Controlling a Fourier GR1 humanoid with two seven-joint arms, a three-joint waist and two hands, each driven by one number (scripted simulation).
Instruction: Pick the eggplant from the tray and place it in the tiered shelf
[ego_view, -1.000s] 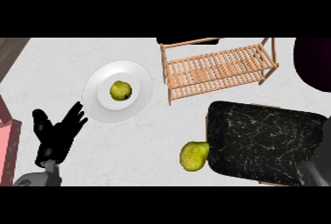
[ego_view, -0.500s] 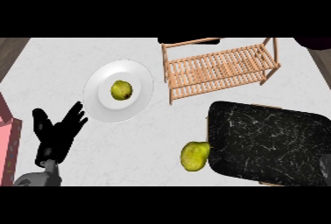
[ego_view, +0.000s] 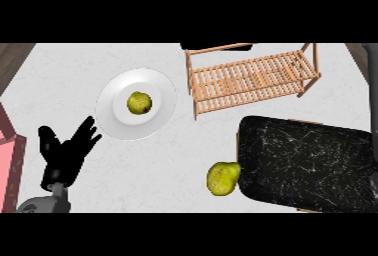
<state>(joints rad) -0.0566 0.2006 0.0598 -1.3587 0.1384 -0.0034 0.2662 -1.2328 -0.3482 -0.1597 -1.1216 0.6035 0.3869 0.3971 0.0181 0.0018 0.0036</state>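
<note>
The black marbled tray (ego_view: 310, 165) lies at the right, and nothing shows on its top. A yellow-green fruit (ego_view: 222, 178) rests on the counter against the tray's left edge. Another yellow-green fruit (ego_view: 139, 102) sits on the white plate (ego_view: 140, 131) at the upper left. The wooden tiered shelf (ego_view: 251, 77) stands at the back, its slats bare. No eggplant shows in the head view. My left hand (ego_view: 66, 152) rests open at the lower left, fingers up, just below and left of the plate. My right hand is out of view.
A pink object (ego_view: 6, 170) runs along the left edge beside my left forearm. A dark object (ego_view: 218, 46) sits just behind the shelf. The counter's edge shows at the top left and top right corners.
The dark shape of my right arm along the right edge is still in view. The left hand, both fruits and the tray have stayed put.
</note>
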